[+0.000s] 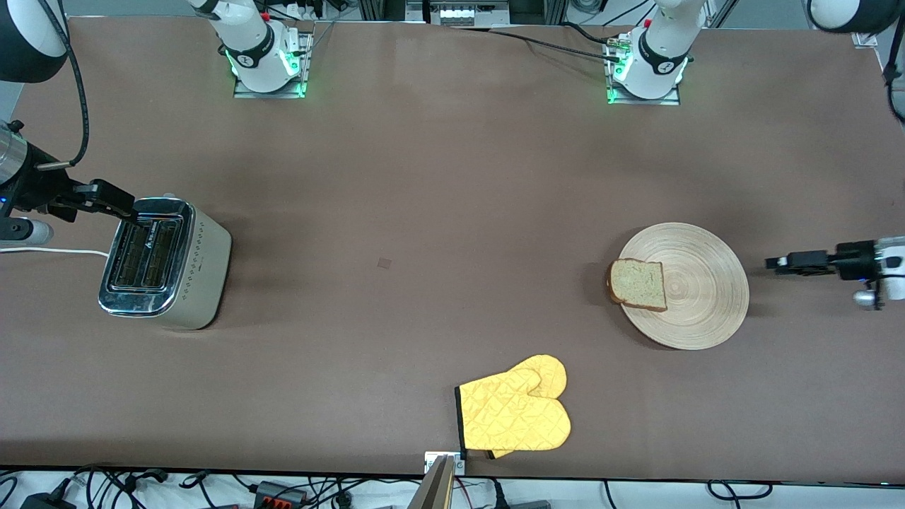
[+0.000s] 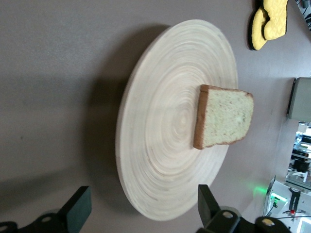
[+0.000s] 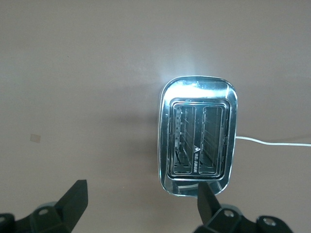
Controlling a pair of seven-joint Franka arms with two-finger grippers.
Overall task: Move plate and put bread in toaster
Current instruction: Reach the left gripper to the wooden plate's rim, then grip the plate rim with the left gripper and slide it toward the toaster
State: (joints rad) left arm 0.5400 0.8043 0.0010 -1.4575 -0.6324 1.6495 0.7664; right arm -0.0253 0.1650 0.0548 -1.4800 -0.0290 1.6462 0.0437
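Observation:
The round light-wood plate (image 1: 700, 297) (image 2: 160, 126) lies toward the left arm's end of the table. The bread (image 1: 638, 284) (image 2: 226, 119) lies flat on it, at the rim that faces the toaster. My left gripper (image 1: 778, 263) (image 2: 143, 208) is low beside the plate's outer rim, open, its fingers wide on either side of that rim and not touching it. The silver two-slot toaster (image 1: 166, 263) (image 3: 198, 131) stands toward the right arm's end, both slots empty. My right gripper (image 1: 117, 205) (image 3: 142, 199) hovers open over the toaster's farther end, holding nothing.
A yellow oven mitt (image 1: 516, 413) (image 2: 272, 19) lies near the table's front edge, nearer to the front camera than the plate. The toaster's white cord (image 1: 49, 251) (image 3: 272, 143) runs off toward the table's end. Bare brown tabletop spans between toaster and plate.

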